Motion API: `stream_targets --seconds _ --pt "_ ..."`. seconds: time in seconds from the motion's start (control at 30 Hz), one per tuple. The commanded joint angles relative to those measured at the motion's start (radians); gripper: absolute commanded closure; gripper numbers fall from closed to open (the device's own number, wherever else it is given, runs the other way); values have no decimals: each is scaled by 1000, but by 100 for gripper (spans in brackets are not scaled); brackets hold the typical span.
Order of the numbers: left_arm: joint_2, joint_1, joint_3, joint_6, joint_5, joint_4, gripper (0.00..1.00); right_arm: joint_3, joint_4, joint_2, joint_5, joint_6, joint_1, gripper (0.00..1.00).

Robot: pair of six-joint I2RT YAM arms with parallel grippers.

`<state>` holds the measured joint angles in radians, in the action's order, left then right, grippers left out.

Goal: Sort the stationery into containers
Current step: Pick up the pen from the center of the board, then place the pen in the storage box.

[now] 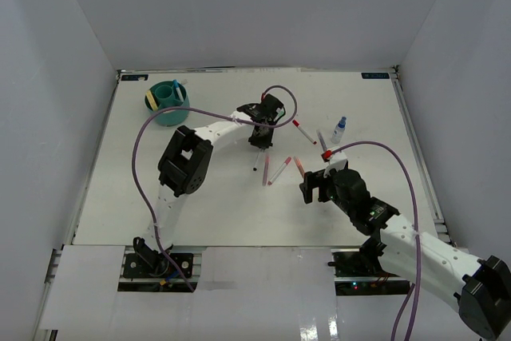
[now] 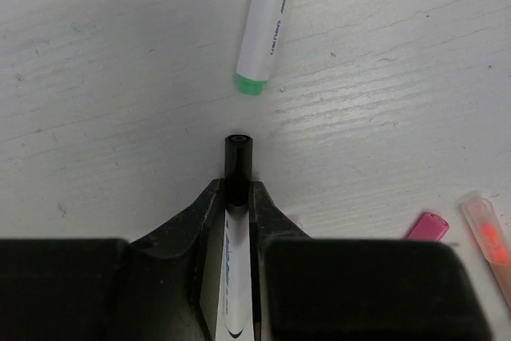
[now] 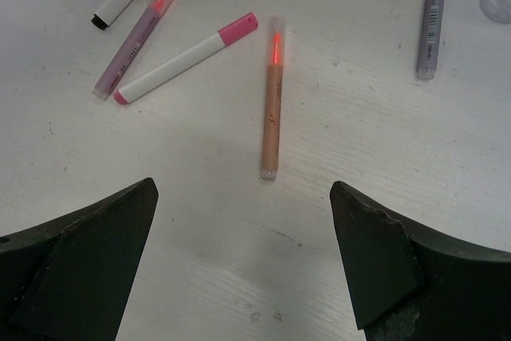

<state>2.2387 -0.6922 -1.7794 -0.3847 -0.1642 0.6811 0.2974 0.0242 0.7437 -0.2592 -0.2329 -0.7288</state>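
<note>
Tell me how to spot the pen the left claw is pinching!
Find the teal organizer at the table's far left corner, then follow the left arm toward the middle. Its claw is shut on a white marker. Only this one has a black cap; beside it lie a green-ended marker and a pink-capped marker.

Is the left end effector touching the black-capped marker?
Touching. The left wrist view shows the left end effector clamped on the black-capped marker, no gap either side.

Plain pale walls (image 1: pixel 255 13) enclose a white table (image 1: pixel 207 213) under even light.
</note>
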Motion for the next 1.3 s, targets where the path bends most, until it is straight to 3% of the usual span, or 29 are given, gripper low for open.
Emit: stream_targets --seconds 0.0,0.1,0.4,0.6,0.8,1.27 --pt "-73 6 43 21 -84 22 90 8 36 8 3 -8 2 5" --pt "-140 36 69 27 -115 -9 96 8 37 14 3 -8 2 5" --pt "-372 197 164 55 -215 -204 99 3 37 2 0 -6 2 5" --pt "-479 327 247 113 -288 -469 99 9 48 25 8 0 2 5" --pt "-499 419 314 161 -308 -806 100 8 54 39 11 1 2 5" --pt "-396 551 383 198 -282 -1118 100 2 68 29 9 17 2 5"
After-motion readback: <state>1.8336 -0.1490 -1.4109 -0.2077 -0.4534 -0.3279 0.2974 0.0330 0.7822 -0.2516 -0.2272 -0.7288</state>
